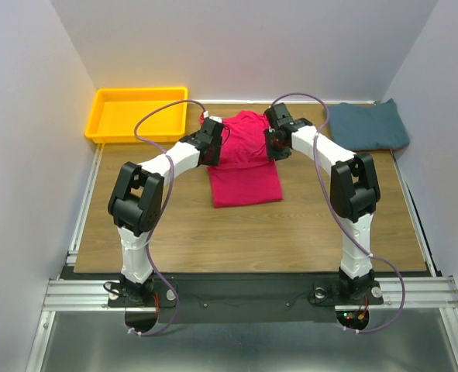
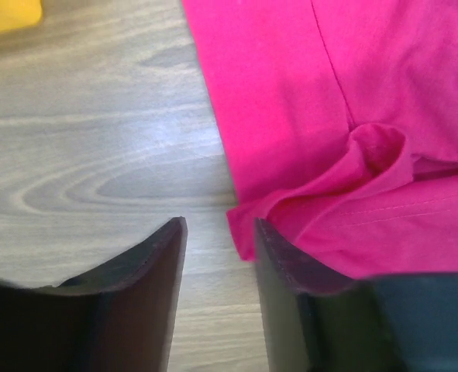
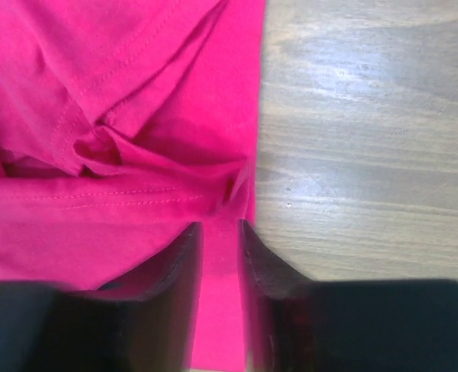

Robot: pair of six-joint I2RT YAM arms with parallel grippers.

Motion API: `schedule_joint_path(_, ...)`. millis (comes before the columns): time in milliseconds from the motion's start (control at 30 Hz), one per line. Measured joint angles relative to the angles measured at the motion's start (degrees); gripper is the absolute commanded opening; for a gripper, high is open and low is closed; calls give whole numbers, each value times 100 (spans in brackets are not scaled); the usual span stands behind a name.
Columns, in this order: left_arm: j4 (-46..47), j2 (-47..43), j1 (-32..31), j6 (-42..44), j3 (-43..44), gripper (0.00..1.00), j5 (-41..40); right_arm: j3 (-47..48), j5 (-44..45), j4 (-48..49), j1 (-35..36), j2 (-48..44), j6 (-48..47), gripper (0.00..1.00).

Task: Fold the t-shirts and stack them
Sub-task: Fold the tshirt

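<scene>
The crimson-pink t-shirt (image 1: 244, 159) lies partly folded at the table's middle, its upper part bunched between the two grippers. My left gripper (image 1: 211, 143) is at the shirt's left edge; in the left wrist view it (image 2: 219, 229) is open, with bare wood between the jaws and a folded corner of the shirt (image 2: 329, 101) at its right finger. My right gripper (image 1: 273, 143) is over the shirt's right edge; in the right wrist view it (image 3: 219, 229) is narrowly open, with flat pink cloth (image 3: 97, 93) showing in the gap. The teal-blue t-shirt (image 1: 368, 125) lies folded at the far right.
A yellow plastic tray (image 1: 105, 116) stands at the far left corner, and its corner shows in the left wrist view (image 2: 8, 12). White walls close in the table on three sides. The wooden tabletop (image 1: 252, 232) ends at a metal frame near the arm bases.
</scene>
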Motion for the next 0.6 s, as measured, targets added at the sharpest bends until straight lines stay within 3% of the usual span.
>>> schedule_joint_path(133, 50, -48, 15, -11, -2, 85, -33, 4, -70, 33, -20, -37, -13, 45)
schedule_joint_path(300, 55, -590, 15, -216, -212, 84, -101, -358, -348, 151, -22, -538, 48, 43)
schedule_joint_path(433, 188, -1585, -15, -542, -809, 81, -72, -850, -586, 341, -15, -992, 162, 36)
schedule_joint_path(600, 260, -2479, -149, -870, -1582, 80, 4, -1099, -870, 516, 20, -933, 302, 27)
